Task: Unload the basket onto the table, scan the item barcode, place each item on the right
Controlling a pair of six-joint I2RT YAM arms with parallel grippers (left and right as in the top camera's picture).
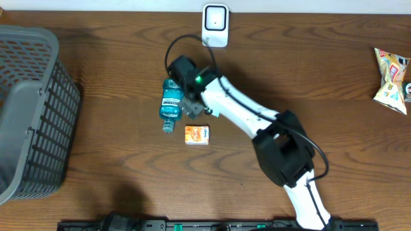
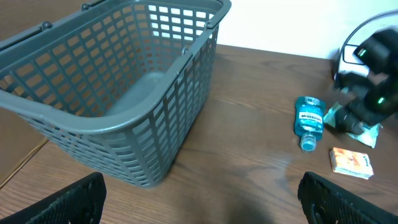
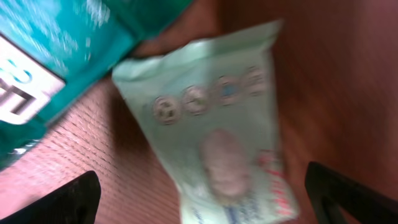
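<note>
Grey basket point(image 1: 32, 109), far left; left gripper point(image 2: 202, 200) facing it, jaws wide, empty. Teal bottle point(image 1: 171, 102), lying flat. Pale packet point(image 3: 217, 130), just beside bottle, under right gripper point(image 1: 191, 106), jaws wide, nothing held. Orange box point(image 1: 197, 133), near. White scanner point(image 1: 215, 24), far edge. Snack bag point(image 1: 392, 74), far right.

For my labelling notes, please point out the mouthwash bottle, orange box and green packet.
mouthwash bottle point(image 1: 171, 100), overhead view, its label.
orange box point(image 1: 197, 133), overhead view, its top face.
green packet point(image 3: 217, 142), right wrist view, its front middle.
</note>
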